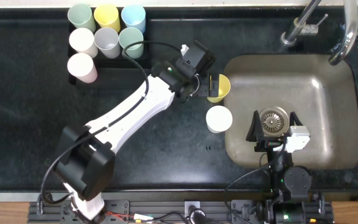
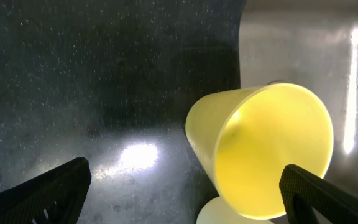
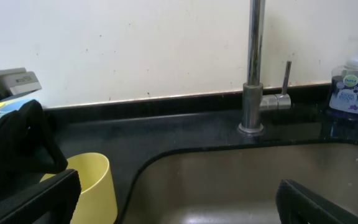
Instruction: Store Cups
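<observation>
At the sink rim, yellow cup partly hidden under spread left hand, right hand spread too.

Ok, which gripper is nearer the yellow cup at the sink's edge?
Left. The left gripper is open, right at the yellow cup. The right gripper hangs open over the sink by the drain, apart from the cup.
</observation>
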